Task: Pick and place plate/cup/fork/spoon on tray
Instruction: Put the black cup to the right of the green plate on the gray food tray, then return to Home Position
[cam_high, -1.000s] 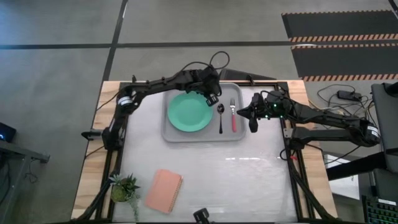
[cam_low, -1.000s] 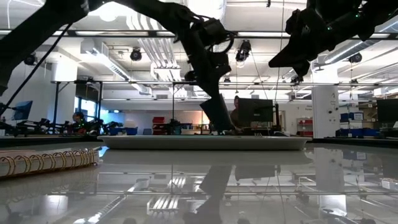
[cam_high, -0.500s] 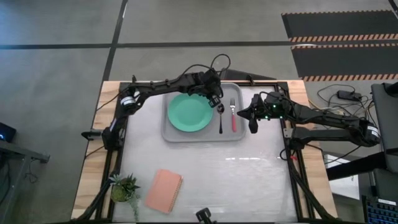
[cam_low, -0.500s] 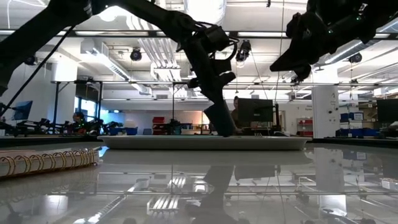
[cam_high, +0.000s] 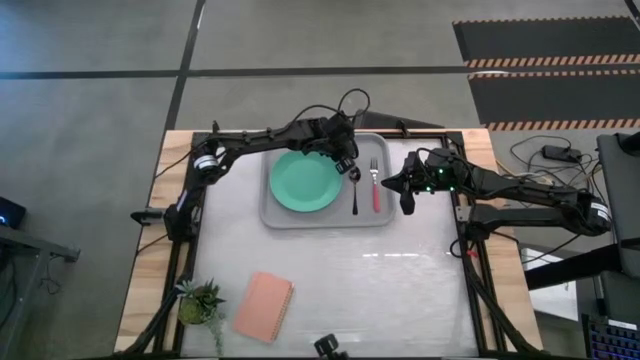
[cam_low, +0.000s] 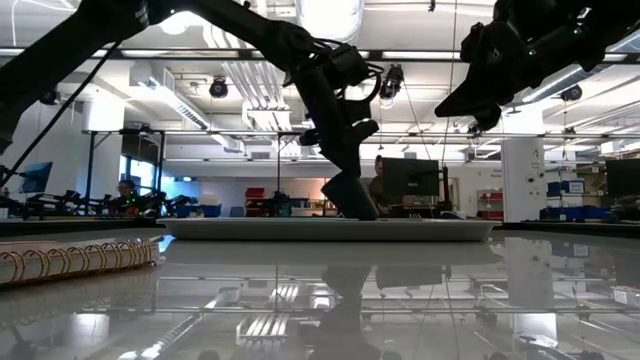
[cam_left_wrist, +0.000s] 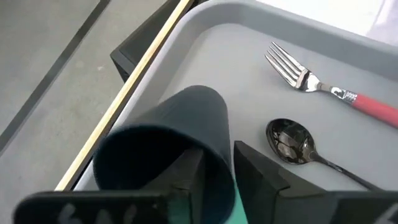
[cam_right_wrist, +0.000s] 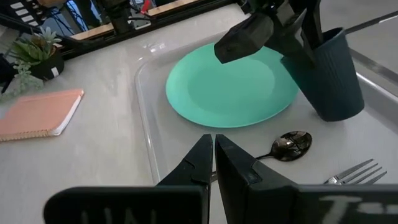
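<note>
The light-grey tray (cam_high: 272, 216) lies at the table's far middle. On it lie the mint-green plate (cam_high: 305, 181), the black spoon (cam_high: 354, 190) and the red-handled fork (cam_high: 376, 186). My left gripper (cam_high: 345, 160) is opening on the dark cup (cam_left_wrist: 168, 137) over the tray's far part, between the plate and the spoon's bowl (cam_left_wrist: 291, 142). The cup also shows in the right wrist view (cam_right_wrist: 329, 78) and the low view (cam_low: 350, 196). My right gripper (cam_high: 405, 193) hangs shut and empty just right of the tray. My left gripper is at the cup's rim wall (cam_left_wrist: 221, 163), one finger (cam_left_wrist: 186, 180) inside the cup and one (cam_left_wrist: 264, 177) outside. The fingers come from above, slanting down. The cup is tilted, its bottom end (cam_right_wrist: 339, 113) at the tray's floor; whether it touches, I cannot tell.
A salmon-pink pad (cam_high: 264, 307) and a small potted plant (cam_high: 200, 303) lie at the table's near left. The table's wooden border (cam_high: 160, 230) and dark frame rails (cam_high: 470, 260) run along both sides. Bare table spreads near the tray's front.
My left gripper has gone down a little with the cup and slightly toward the table's right, bringing the cup's bottom down to the tray beside the spoon's bowl.
</note>
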